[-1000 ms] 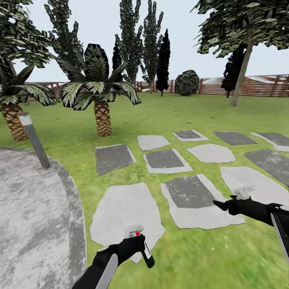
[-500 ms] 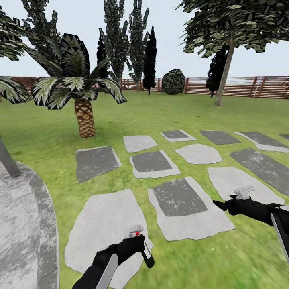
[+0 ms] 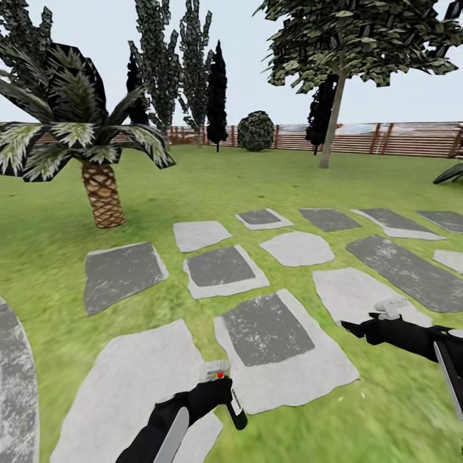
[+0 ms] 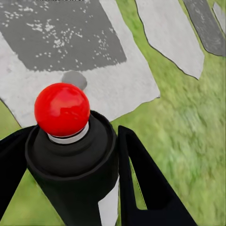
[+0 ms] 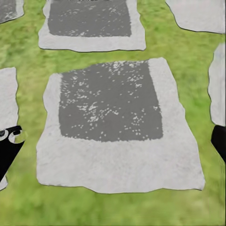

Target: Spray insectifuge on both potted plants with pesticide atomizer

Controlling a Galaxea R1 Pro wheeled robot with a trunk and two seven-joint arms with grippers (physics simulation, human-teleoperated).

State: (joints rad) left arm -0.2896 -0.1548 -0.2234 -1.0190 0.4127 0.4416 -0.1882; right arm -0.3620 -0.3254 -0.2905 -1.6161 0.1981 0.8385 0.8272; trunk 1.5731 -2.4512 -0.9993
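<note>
My view has swung right across the stepping stones (image 3: 276, 334), the palm (image 3: 96, 148) sliding left, while my left gripper (image 3: 218, 386) stays clamped on the pesticide atomizer (image 4: 70, 141) and the empty right gripper (image 3: 386, 315), spread unclear, waits—potted plants unsighted.

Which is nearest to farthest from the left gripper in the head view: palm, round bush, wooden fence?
From the left gripper, which holds the spray bottle:
1. Palm, ahead on the left, on the lawn.
2. Round bush, far ahead, just in front of the fence.
3. Wooden fence, along the back edge of the garden.
</note>
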